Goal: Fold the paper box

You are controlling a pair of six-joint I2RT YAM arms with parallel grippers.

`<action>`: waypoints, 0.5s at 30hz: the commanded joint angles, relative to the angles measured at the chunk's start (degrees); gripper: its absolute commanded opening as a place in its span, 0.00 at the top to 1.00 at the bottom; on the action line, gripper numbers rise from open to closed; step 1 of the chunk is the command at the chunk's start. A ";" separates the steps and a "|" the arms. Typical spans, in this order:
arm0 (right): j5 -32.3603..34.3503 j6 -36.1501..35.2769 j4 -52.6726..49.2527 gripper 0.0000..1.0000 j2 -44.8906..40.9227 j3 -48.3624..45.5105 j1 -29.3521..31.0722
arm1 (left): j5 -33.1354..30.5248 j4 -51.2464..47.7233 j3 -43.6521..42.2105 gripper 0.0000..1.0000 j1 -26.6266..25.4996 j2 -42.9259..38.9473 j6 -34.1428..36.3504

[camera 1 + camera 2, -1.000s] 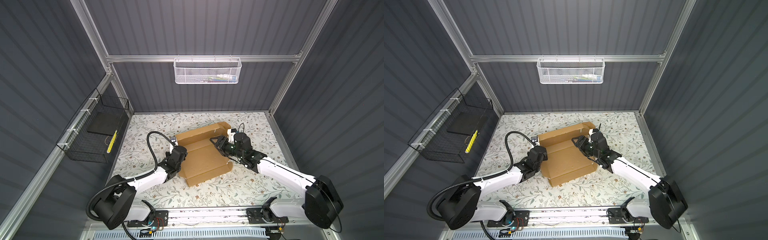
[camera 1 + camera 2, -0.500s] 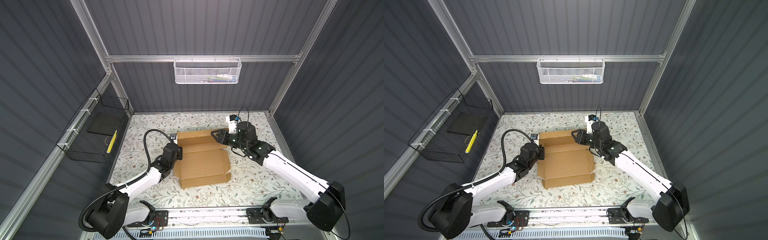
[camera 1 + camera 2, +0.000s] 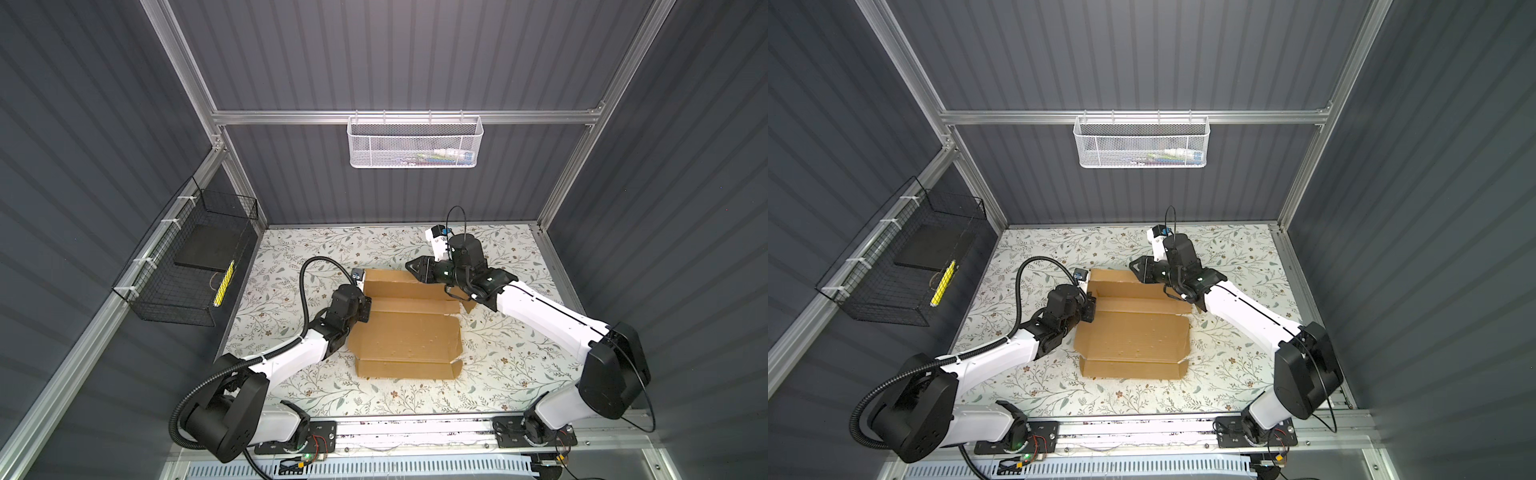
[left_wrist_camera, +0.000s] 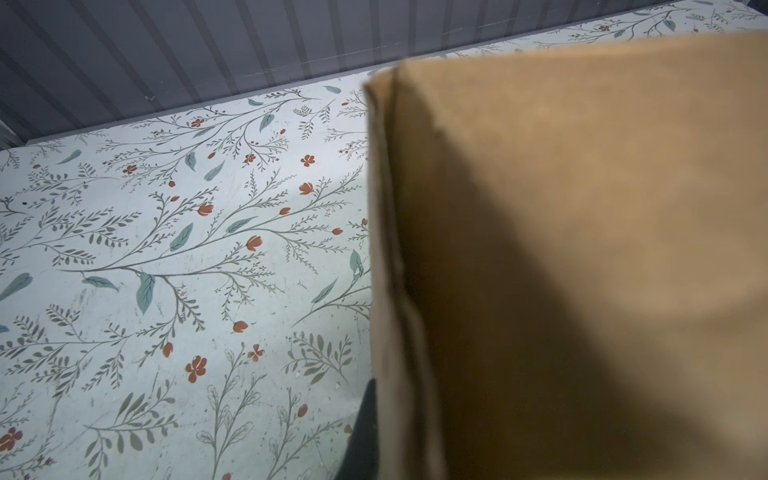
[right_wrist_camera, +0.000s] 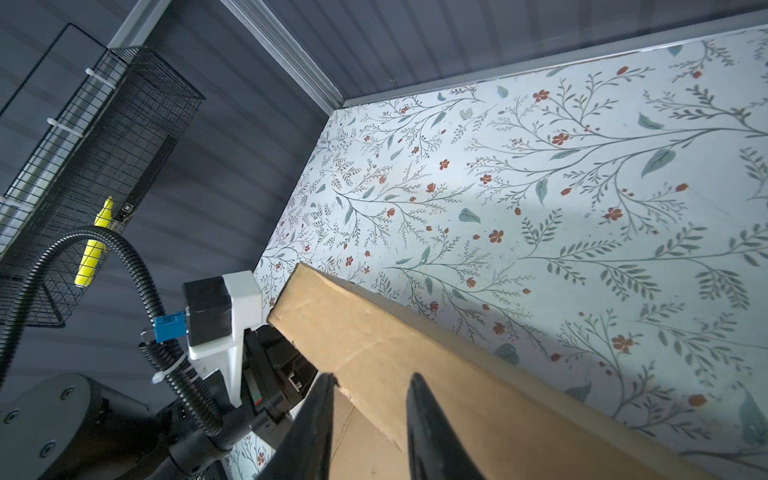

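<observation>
Swung round from its skewed lie, the paper box (image 3: pixel 409 336) now sits square in the middle of the floral worktop (image 3: pixel 286 266), and the right arm has reached over to its far edge. On the box's left, the left gripper (image 3: pixel 364 309) is clenched on the upright side flap. The plain brown, creased sheet lies open, with its far wall raised and notched tabs on its right. The right gripper (image 5: pixel 370 378) hovers above the far wall, jaws apart.

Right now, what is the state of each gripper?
Left gripper: closed on the brown corrugated cardboard box.
Right gripper: open, above its rear flap.
</observation>
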 commanded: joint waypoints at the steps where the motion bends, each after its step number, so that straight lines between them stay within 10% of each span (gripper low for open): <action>1: -0.69 -1.69 3.29 0.68 1.75 1.25 1.70 | -0.77 3.64 -1.40 1.00 0.28 0.21 0.99; 15: 0.46 -1.38 6.64 0.70 7.57 1.63 4.75 | -1.05 5.99 -3.35 1.00 0.28 2.24 0.93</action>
